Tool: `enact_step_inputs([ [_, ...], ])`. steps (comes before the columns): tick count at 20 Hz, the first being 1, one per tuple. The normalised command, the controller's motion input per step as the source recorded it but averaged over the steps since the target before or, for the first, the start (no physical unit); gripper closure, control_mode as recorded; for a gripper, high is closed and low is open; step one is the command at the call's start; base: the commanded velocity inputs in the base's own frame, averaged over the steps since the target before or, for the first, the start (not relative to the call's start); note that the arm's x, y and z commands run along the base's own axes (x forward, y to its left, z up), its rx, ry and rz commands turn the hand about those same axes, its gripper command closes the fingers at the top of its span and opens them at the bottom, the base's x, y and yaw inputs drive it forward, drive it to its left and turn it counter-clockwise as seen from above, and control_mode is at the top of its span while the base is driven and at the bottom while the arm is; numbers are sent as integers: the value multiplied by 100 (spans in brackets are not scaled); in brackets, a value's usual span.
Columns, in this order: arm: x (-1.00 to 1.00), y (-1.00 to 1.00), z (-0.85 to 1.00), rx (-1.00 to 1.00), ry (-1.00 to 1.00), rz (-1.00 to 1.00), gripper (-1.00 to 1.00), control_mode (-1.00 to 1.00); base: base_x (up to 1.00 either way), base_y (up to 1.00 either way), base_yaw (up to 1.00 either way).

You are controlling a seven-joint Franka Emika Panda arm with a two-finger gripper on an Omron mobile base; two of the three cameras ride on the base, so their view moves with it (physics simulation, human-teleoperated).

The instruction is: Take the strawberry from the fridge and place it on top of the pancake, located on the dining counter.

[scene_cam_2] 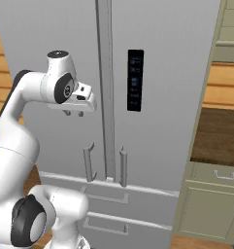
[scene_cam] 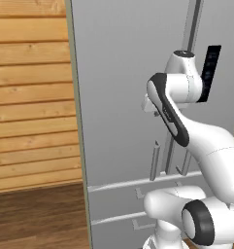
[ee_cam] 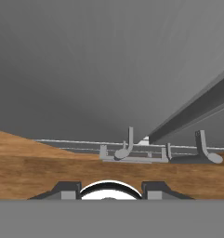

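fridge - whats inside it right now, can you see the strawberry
Nothing inside shows. The fridge has both doors shut, so shelves and contents are covered. Visible are its grey front, bar handles and the drawers below. The gripper hangs open before the left door.

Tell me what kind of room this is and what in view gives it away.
Most likely a home kitchen, rendered. A tall grey fridge with long bar handles, lower drawers and a dark control panel stands in front. Beside it are a green cabinet with a drawer and a wooden plank wall.
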Motion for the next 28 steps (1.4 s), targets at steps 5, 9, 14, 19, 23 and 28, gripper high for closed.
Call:
enact_step_inputs([
  [5,0,0,0,0,0,0,-100,100,0,0,0],
  [9,0,0,0,0,0,0,-100,100,0,0,0],
  [14,0,0,0,0,0,0,-100,100,-5,0,0],
  [19,0,0,0,0,0,0,-100,100,-50,-7,-1],
  [23,0,0,0,0,0,0,-100,100,-54,-23,-2],
  [28,0,0,0,0,0,0,-100,100,-22,-53,-2],
])
